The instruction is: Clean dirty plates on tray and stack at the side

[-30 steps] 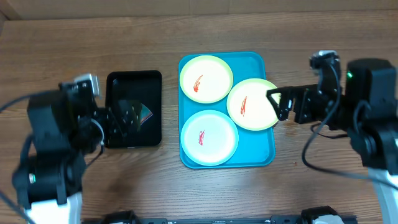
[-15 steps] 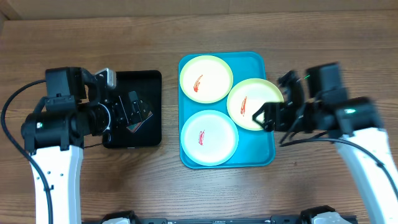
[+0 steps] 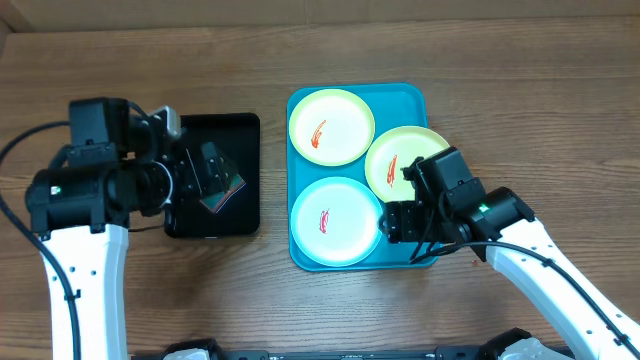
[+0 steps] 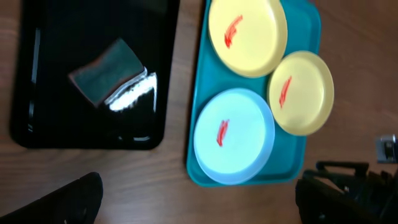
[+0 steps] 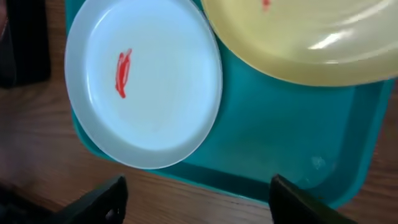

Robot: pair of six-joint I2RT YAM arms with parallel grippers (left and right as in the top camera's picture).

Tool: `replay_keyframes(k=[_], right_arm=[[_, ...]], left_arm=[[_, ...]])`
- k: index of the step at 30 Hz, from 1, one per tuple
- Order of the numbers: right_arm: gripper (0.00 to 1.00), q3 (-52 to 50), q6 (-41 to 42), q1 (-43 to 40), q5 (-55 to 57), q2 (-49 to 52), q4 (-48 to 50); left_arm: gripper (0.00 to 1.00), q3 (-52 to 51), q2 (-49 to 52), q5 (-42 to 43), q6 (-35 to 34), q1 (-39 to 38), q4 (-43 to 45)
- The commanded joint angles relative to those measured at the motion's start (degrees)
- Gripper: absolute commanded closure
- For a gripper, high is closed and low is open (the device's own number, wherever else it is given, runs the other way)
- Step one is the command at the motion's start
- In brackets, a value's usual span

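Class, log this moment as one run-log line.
plates: three, red-smeared, on tray | left tool: open over black tray | right tool: open over tray corner | stacked: none

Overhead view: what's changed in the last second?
The right hand swung in from the right edge of the tray and now hangs open over its near right corner, beside the light blue plate. The left hand barely shifted above the black tray. Nothing was gripped; all three plates, still smeared, lie where they were.

Even diffuse light, faint shadows, overhead view sharp, wrist views soft, white glare on black tray (image 4: 56, 124), sheen on yellow plate (image 5: 298, 37), lower corners dark and blurred.
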Motion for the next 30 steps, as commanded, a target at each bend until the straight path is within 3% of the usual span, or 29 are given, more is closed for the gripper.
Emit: replay_keyframes(k=[1,7,10,14,16,22,25,30], right_arm=[[0.34,0.92,4.26,-1.40,3.13,-0.68,-0.20],[0.38,1.20,1.99,-5.20,-6.05,-0.68,4.20],[0.41,1.46,-0.37,-5.40,-6.12,-0.68,3.28],[0.42,1.46,-0.39,-5.40,-6.08,-0.68,1.92],[0.41,1.46,-0.42,-5.40,-5.95,-0.68,1.92],[0.41,1.44,-0.39,-5.40,-5.97,-0.68,1.90],[0.41,1.44,-0.39,-5.40,-5.95,-0.68,1.75],[0.40,1.44,-0.39,-5.40,-5.95,-0.68,1.18]], left_arm=[[0.00,1.55,0.09,-2.78,1.51,0.28,0.63],[0.01,0.74,1.40,-3.76,1.33,0.28,0.07],[0.15,-0.87,3.10,-7.78,1.01,0.02,0.00],[0.22,-5.14,7.32,-15.50,-1.57,-1.68,1.73],[0.34,-7.58,9.94,-16.17,-2.43,-3.21,4.44],[0.37,-9.81,19.61,-19.69,-6.51,-5.95,11.50],[0.43,-9.81,23.56,-20.17,-6.19,-6.25,11.98],[0.42,-9.81,25.97,-28.02,-6.14,-6.25,11.39]])
